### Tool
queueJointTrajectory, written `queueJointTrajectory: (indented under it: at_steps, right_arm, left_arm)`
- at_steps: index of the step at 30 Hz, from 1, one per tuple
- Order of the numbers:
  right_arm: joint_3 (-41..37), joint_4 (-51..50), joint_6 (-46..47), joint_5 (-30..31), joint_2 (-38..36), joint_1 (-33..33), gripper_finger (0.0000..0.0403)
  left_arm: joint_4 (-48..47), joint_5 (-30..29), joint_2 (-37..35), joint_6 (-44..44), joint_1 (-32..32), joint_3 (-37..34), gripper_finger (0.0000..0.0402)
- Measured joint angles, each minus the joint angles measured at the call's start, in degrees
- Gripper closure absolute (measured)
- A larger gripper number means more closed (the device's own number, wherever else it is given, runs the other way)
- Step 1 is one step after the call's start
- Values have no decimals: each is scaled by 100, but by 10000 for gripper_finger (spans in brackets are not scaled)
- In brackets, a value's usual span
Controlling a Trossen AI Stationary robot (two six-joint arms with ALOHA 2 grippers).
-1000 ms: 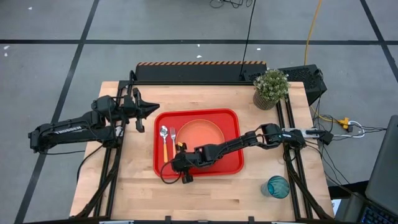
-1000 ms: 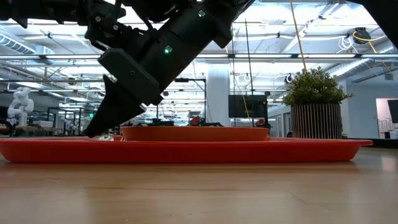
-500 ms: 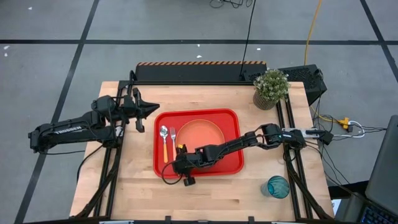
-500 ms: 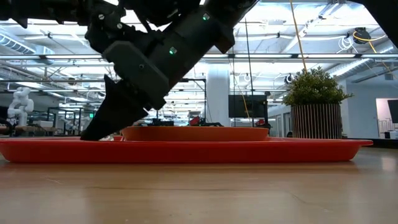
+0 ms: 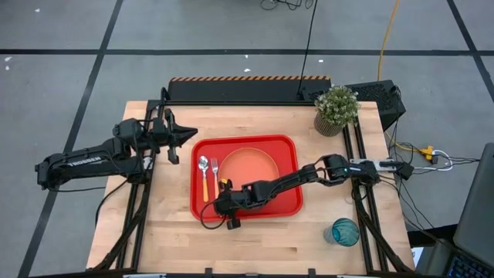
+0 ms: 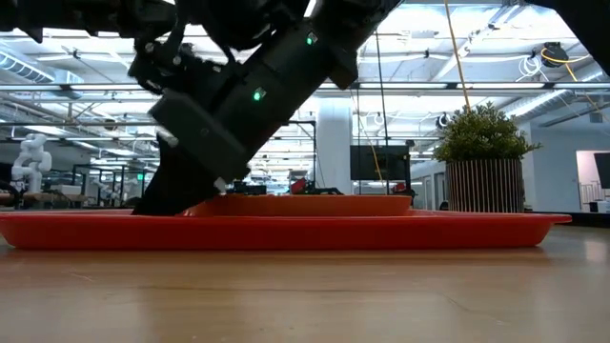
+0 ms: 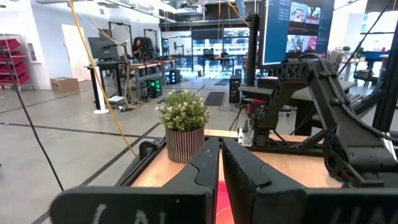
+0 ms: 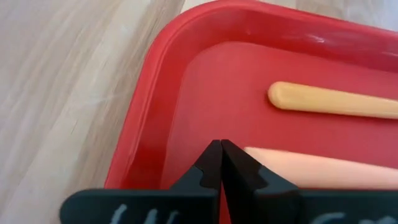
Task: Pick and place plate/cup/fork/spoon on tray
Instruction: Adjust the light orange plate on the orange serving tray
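Observation:
The red tray (image 5: 287,202) lies mid-table and holds the orange plate (image 5: 251,168). The spoon (image 5: 204,164) and the fork (image 5: 214,165) lie side by side left of the plate, handles pointing to the near edge. The teal cup (image 5: 345,231) stands on the table at the near right. My right gripper (image 5: 219,201) is shut and low in the tray's near left corner, by the near end of the fork's handle (image 8: 311,171). The spoon's handle (image 8: 336,101) lies just beyond. My left gripper (image 5: 193,136) is shut and empty, left of the tray's far left corner. My right gripper (image 8: 221,149) has its shut fingertips down at the tray's floor (image 8: 205,93). They slant in from the table's right, right beside the near end of the fork's handle. I cannot tell whether they touch the handle or the floor.
A small potted plant (image 5: 336,108) stands at the table's far right corner. The tray's raised rim (image 8: 161,81) curves close around my right fingertips. Bare wood lies near of the tray and to its left.
My right gripper has rocked a little in place at the tray's near left corner, keeping its tips low over the tray floor. The plate and the tray have kept still.

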Motion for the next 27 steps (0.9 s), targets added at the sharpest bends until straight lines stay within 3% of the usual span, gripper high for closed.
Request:
queueJointTrajectory:
  at_steps: [21,27]
  right_arm:
    - [-2,403,-527,764,110,-7,403]
    - [-2,645,-557,726,110,-7,403]
  left_arm:
    - [24,0,-1,4,4,0,376]
    - [24,0,-1,7,4,0,376]
